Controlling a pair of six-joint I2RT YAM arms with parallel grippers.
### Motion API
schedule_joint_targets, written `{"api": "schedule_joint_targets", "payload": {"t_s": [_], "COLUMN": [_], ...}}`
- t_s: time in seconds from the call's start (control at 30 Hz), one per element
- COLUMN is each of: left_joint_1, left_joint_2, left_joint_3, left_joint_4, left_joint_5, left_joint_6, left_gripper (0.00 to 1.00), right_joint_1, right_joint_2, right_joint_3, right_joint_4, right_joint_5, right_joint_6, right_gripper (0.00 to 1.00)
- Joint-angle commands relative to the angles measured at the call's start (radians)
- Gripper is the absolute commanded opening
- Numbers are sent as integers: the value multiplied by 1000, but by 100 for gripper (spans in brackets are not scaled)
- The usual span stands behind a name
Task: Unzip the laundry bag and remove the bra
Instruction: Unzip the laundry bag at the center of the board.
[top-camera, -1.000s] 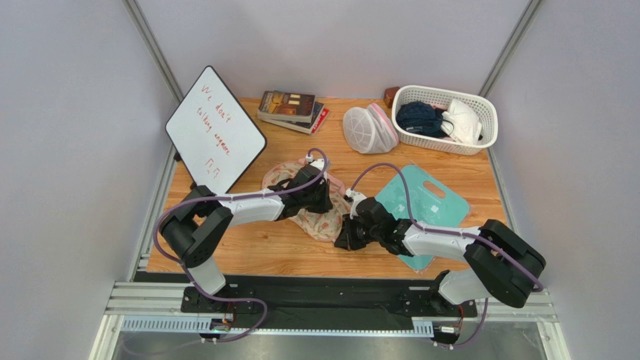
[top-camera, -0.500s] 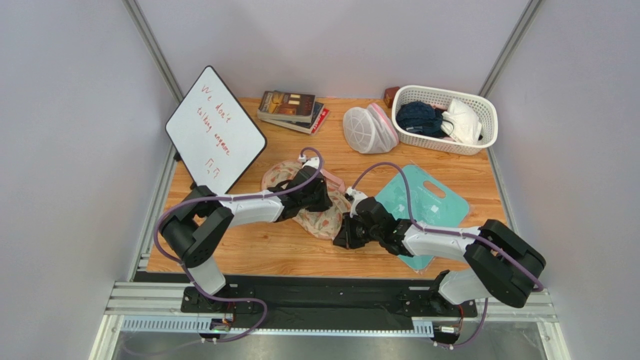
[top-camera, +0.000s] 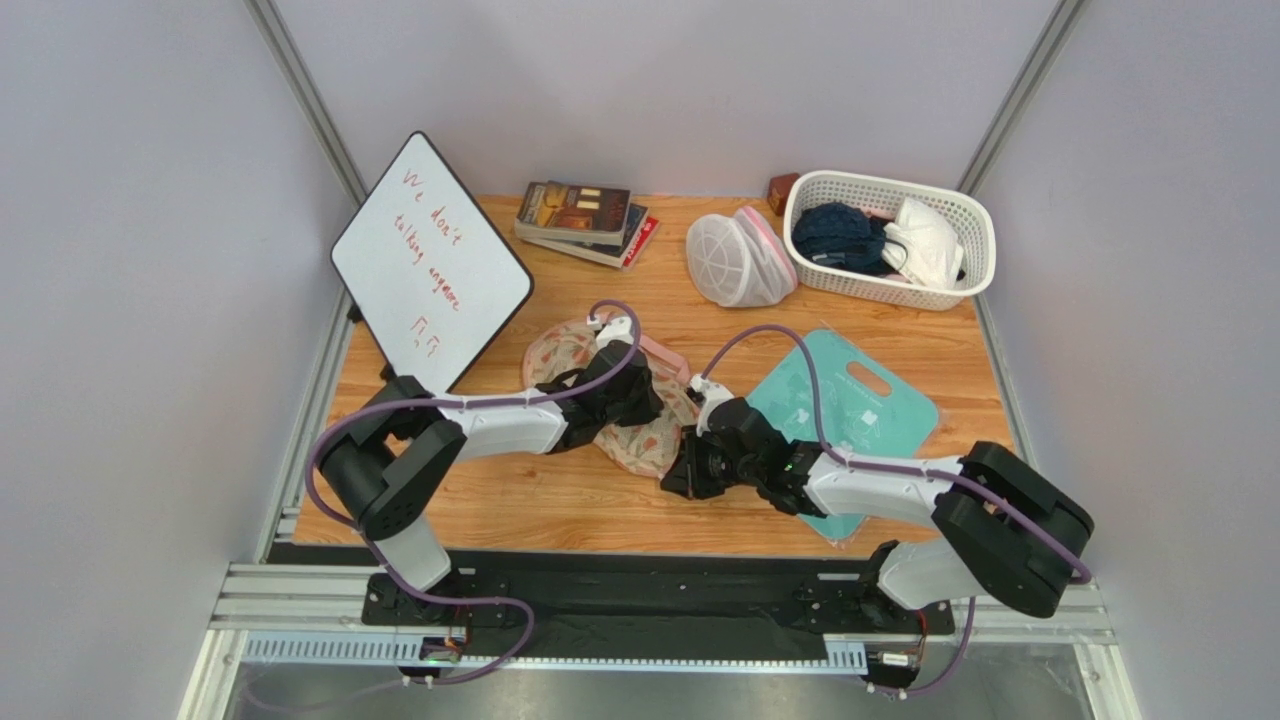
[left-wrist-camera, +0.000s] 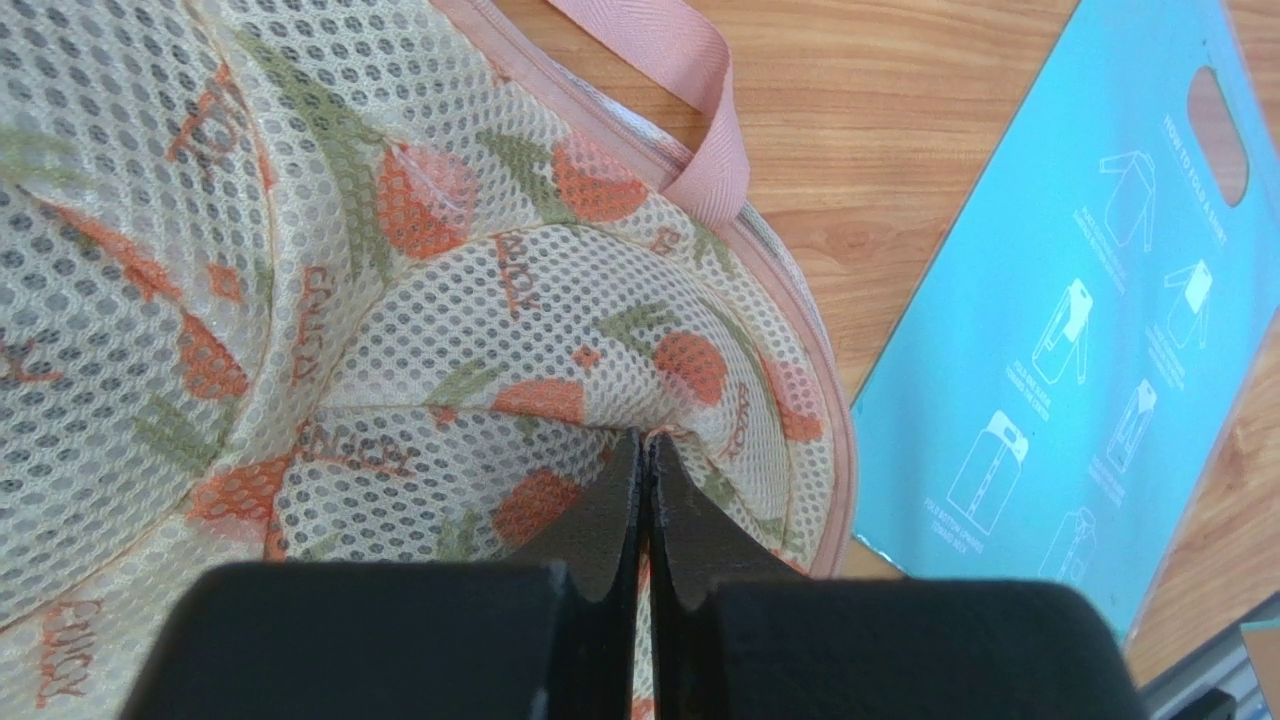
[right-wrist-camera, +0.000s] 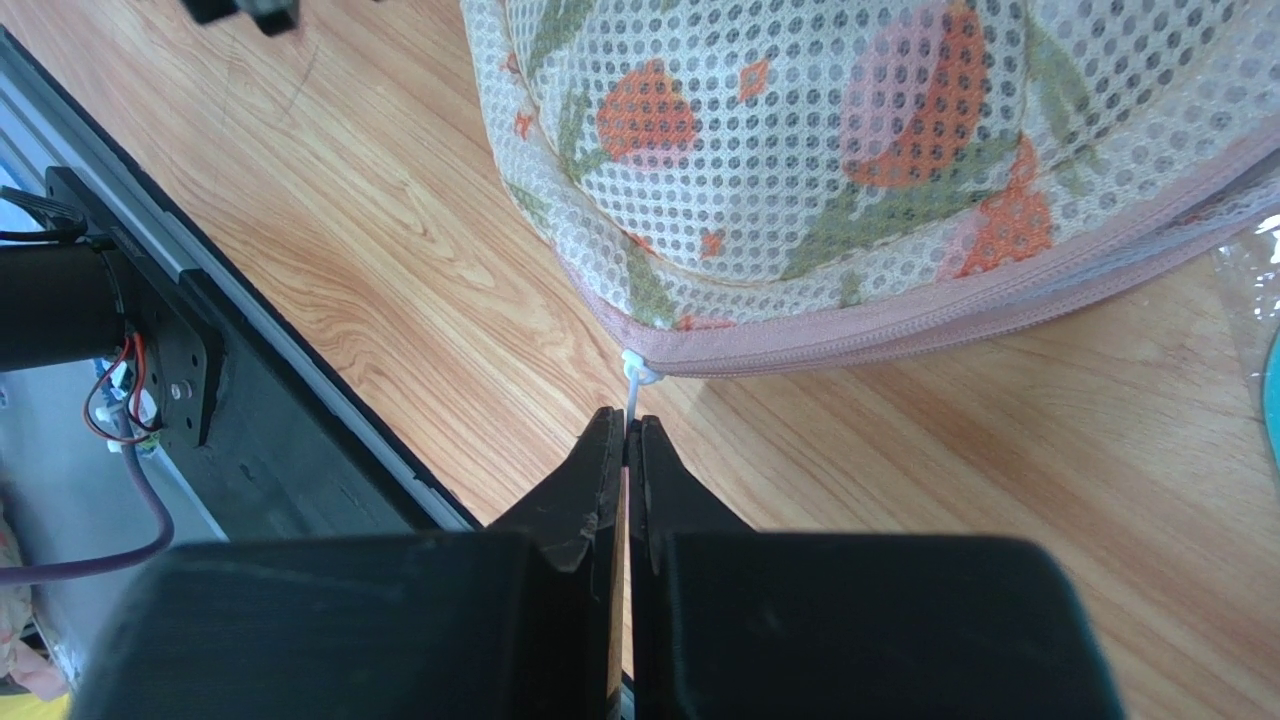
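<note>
The laundry bag (top-camera: 646, 435), cream mesh with orange floral print and pink edging, lies flat mid-table. In the left wrist view the bag (left-wrist-camera: 376, 255) fills the left and middle of the frame with its pink loop strap (left-wrist-camera: 676, 75) at the top. My left gripper (left-wrist-camera: 646, 443) is shut, pinching a fold of the bag's mesh. In the right wrist view the bag's pink zipped edge (right-wrist-camera: 932, 308) shows, with a thin white zipper pull (right-wrist-camera: 637, 387) at its near end. My right gripper (right-wrist-camera: 625, 423) is shut on that pull, just off the bag's edge. The bra is hidden.
A turquoise folding board (top-camera: 842, 405) lies right of the bag. A white mesh dome bag (top-camera: 736, 258), a white basket of clothes (top-camera: 890, 236), stacked books (top-camera: 583, 219) and a whiteboard (top-camera: 428, 263) stand at the back. The black front rail (right-wrist-camera: 226, 375) is close.
My left gripper has stayed nearly in place with the bag fabric. My right gripper has barely moved at the bag's near edge.
</note>
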Motion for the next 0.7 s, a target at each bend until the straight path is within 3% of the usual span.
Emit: {"api": "schedule_joint_targets", "payload": {"t_s": [0.0,0.47,0.57,0.6,0.67], "left_joint_1": [-3,-5,-9,-11,-23], "left_joint_2": [-18,-176,-201,-210,-229], "left_joint_3": [-27,-15,-21,-23,-17], "left_joint_4": [13,-96,-101,-102,-128], "left_joint_5": [-111,14,65,71,85], "left_joint_6": [-40,138,174,190,242], "left_gripper": [0,0,22,40,50], "right_joint_1": [26,-182,-225,-235,-265], "right_joint_2": [-50,-130,-104,-98,-73], "right_joint_3": [-5,10,30,36,50], "right_joint_4": [35,-104,-110,-112,-112], "right_joint_5": [-28,-69,-89,-100,-115], "right_joint_6": [19,-116,-150,-159,-183], "right_gripper": [0,0,0,0,0]}}
